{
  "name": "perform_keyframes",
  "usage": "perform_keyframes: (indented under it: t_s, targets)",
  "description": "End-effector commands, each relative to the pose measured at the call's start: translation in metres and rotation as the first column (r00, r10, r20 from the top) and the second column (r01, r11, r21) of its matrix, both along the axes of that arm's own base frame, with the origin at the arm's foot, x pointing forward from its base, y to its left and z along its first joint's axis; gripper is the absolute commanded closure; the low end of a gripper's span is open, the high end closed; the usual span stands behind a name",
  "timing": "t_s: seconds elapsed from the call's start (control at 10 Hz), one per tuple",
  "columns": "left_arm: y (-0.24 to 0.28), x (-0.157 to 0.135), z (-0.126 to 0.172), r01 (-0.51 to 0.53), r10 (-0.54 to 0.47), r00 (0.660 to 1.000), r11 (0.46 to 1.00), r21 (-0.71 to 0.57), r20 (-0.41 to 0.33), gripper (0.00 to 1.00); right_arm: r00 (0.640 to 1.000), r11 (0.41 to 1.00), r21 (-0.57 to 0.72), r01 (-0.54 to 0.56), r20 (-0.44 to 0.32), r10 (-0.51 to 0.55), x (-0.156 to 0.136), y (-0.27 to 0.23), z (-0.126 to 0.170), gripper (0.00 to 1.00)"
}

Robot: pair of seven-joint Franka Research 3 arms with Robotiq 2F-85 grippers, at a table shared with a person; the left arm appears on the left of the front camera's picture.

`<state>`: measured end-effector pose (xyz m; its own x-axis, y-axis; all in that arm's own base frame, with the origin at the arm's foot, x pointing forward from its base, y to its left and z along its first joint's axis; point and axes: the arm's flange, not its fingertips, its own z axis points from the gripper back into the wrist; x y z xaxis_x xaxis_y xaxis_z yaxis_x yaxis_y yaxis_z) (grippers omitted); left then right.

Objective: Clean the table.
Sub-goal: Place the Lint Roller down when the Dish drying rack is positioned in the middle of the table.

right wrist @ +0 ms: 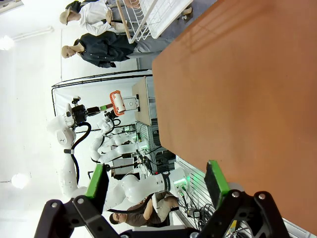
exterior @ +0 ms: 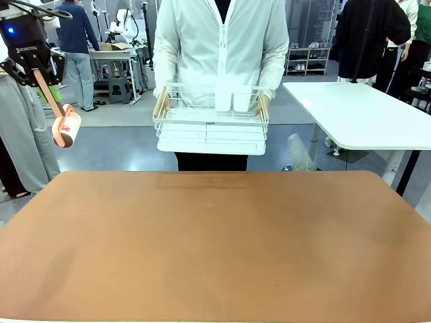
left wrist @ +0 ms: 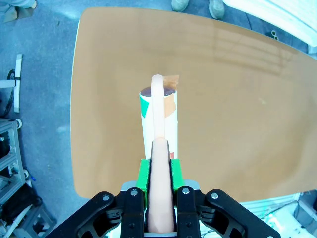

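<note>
Left claw [exterior: 42, 75]: up high at the left of the room, and it's got something! It is clamped on a peach-coloured handle, green pads [left wrist: 143, 174] pressed tight against both sides.
Lint roller [exterior: 66, 129]: that's what the handle belongs to. The roll hangs slanted just below and beyond the left claw's fingertips, white with green and orange print, one end reddish-brown.
Surface [exterior: 215, 249]: the big reddish-brown top with rounded corners, spread out underneath the left claw. Looking down along that claw, the roll sits over the part nearest the left edge, up in the air and apart from it.
Right claw [right wrist: 156, 181]: jaws spread wide, nothing between the green pads. The surface runs on past its fingertips, and far beyond them the other arm holds up the roller.
White wire rack [exterior: 210, 121]: well away from both claws, held up above the far edge of the surface.
Person [exterior: 219, 40]: white jacket, standing across from the claws, gripping the rack by its pale wooden ends.
White table [exterior: 363, 114]: far off from the left claw, over at the right side of the room.
</note>
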<state>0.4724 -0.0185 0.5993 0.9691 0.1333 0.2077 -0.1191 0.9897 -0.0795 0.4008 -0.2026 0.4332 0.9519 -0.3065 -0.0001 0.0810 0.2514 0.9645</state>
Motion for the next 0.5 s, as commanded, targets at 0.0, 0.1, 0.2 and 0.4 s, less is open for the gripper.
perform_keyframes:
  t_s: [0.0, 0.1, 0.2, 0.4]
  targets:
    - [0.0005, 0.0007, 0.0043, 0.0, 0.0, 1.0, 1.0, 0.001, 0.003, 0.79, 1.0, 1.0, 0.0, 0.001, 0.005, -0.001, -0.0006, -0.0001, 0.0024, 0.0]
    - [0.0005, 0.0007, 0.0043, 0.0, 0.0, 1.0, 1.0, 0.001, 0.003, 0.79, 1.0, 1.0, 0.0, 0.001, 0.005, -0.001, -0.0006, -0.0001, 0.0024, 0.0]
    - [0.0005, 0.0007, 0.0043, 0.0, 0.0, 1.0, 1.0, 0.001, 0.003, 0.79, 1.0, 1.0, 0.0, 0.001, 0.005, -0.001, -0.0006, -0.0001, 0.0024, 0.0]
    - [0.0005, 0.0007, 0.0043, 0.0, 0.0, 1.0, 1.0, 0.001, 0.003, 0.79, 1.0, 1.0, 0.0, 0.001, 0.005, -0.001, -0.0006, -0.0001, 0.0024, 0.0]
